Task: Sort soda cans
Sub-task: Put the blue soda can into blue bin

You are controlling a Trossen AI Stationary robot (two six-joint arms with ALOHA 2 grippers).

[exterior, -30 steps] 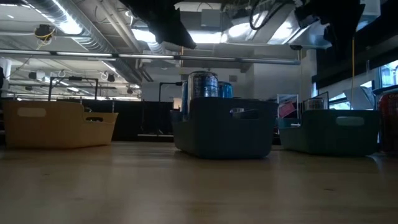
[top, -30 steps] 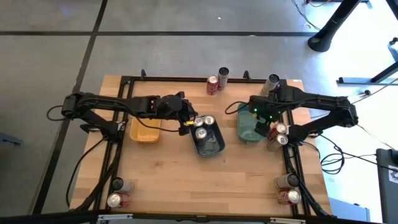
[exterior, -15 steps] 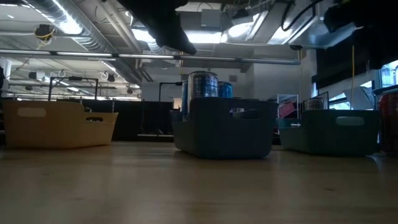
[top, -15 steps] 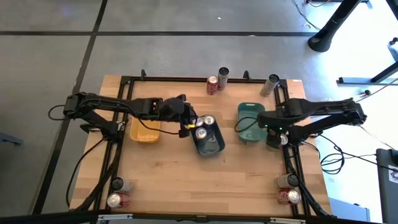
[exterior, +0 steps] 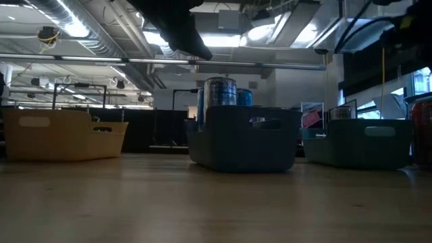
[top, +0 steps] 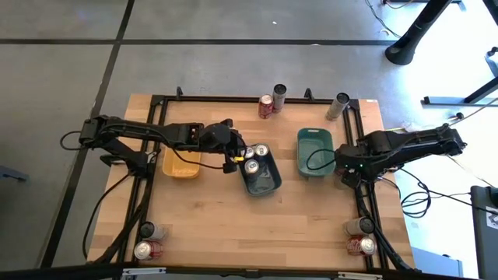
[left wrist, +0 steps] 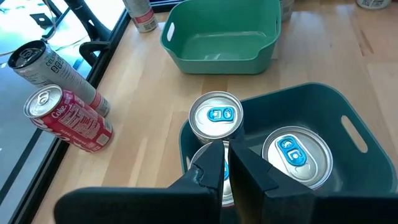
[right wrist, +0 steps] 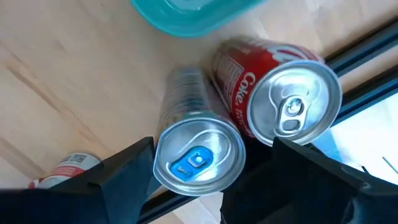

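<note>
Three soda cans stand in the grey-blue tray: two show their silver tops; the third is half hidden under my fingers. My left gripper hangs shut above them, clear of the cans. At the table's right edge stand a silver can and a red can. My right gripper points down over them, open, one finger on either side of the silver can's top, above it. In the high view my right gripper hides both cans.
A yellow tray and a teal tray flank the grey-blue one. Cans stand at the far edge, the near left corner and the near right corner. A black frame rail runs along the right edge.
My right gripper has swung from over the teal tray toward the table's right edge and gone down, staying open; it now stands over the two cans there and covers them in the high view. The trays and cans have not moved.
</note>
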